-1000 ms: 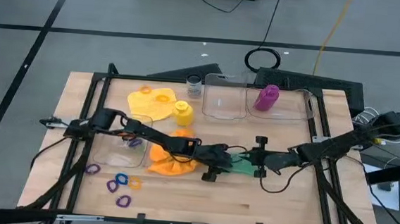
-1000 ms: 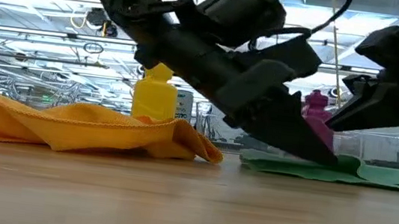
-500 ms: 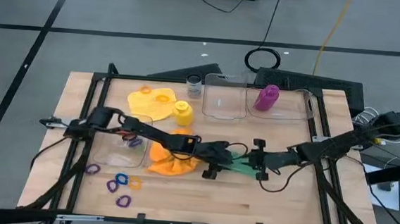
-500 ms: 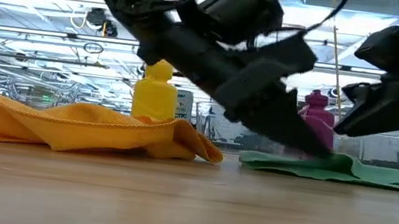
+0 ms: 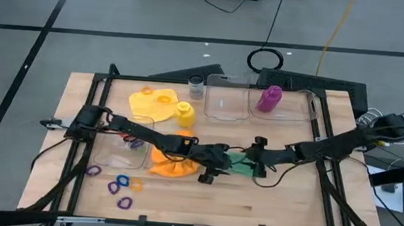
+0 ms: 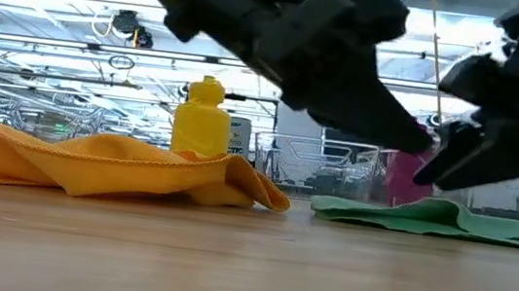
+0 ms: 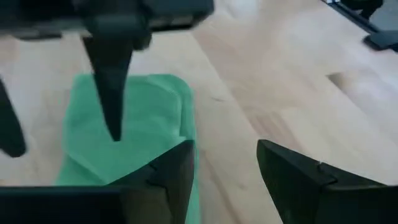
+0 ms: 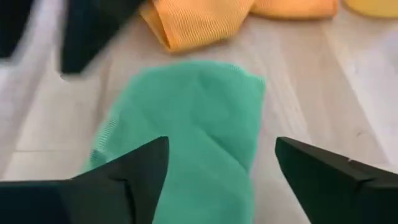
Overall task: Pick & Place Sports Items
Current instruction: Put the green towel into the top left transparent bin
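The green cloth lies flat on the table, near the middle. Both grippers hang just above it with wide fingers, and neither one holds anything.

The left gripper comes in from one side. Its fingers are spread apart, and the edge of the green cloth lies under and just ahead of them. The right gripper comes in from the other side. Its fingers are spread wide too, and the green cloth lies between and ahead of them. In the low view both grippers sit a little above the green cloth and do not touch it.

The orange cloth lies bunched up just behind the left fingers, close beside the green cloth. The yellow bottle stands a bit beyond the orange cloth. The yellow cloth lies flat next to that bottle. The purple bottle sits in a clear box, well apart from the fingers. Some little coloured rings lie on the table well behind the left fingers
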`<state>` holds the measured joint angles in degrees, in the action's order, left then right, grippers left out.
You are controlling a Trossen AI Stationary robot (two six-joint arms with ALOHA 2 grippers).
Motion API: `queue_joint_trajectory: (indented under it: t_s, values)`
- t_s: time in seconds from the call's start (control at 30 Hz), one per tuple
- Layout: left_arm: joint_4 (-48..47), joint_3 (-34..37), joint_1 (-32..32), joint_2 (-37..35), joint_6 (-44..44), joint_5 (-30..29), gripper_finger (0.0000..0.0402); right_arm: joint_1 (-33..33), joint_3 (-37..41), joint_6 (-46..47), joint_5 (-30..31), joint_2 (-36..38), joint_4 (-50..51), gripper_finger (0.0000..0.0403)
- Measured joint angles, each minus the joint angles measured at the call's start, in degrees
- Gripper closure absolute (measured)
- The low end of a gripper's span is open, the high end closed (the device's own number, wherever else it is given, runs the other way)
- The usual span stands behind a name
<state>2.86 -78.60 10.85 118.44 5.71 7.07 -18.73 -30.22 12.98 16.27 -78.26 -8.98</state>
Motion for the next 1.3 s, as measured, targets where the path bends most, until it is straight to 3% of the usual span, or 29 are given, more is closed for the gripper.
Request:
queue_joint_trajectory:
  t_s: [0.2, 0.4, 0.77, 0.93, 1.13, 1.3]
  values:
    - [-3.54, -0.01, -0.10, -2.61, -0.49, -3.67, 0.0254, 0.30, 0.00, 0.25, -0.26, -6.10, -4.56, 0.0144]
    - [-4.84, 0.02, -0.08, -3.18, -0.53, -4.59, 0.0254, 0.30, 0.00, 3.80, -4.39, -9.31, -5.46, 0.0135]
    - [-4.89, 0.02, -0.04, -3.18, -1.13, -4.61, 0.0254, 0.13, -0.04, 4.35, -4.33, -9.57, -3.90, 0.0151]
    - [-5.34, 0.02, -0.04, -3.18, -1.11, -4.61, 0.0254, 0.36, -0.04, 5.02, -4.09, -9.57, -2.75, 0.0183]
    - [-6.45, 0.02, -0.04, -3.18, -1.11, -4.70, 0.0254, 0.36, -0.04, 4.65, -3.94, -9.57, -2.53, 0.0251]
    - [-8.85, 0.06, 0.23, -5.00, -0.76, -9.31, 0.0254, 0.36, -0.04, 3.87, -0.37, -9.59, -2.44, 0.0316]
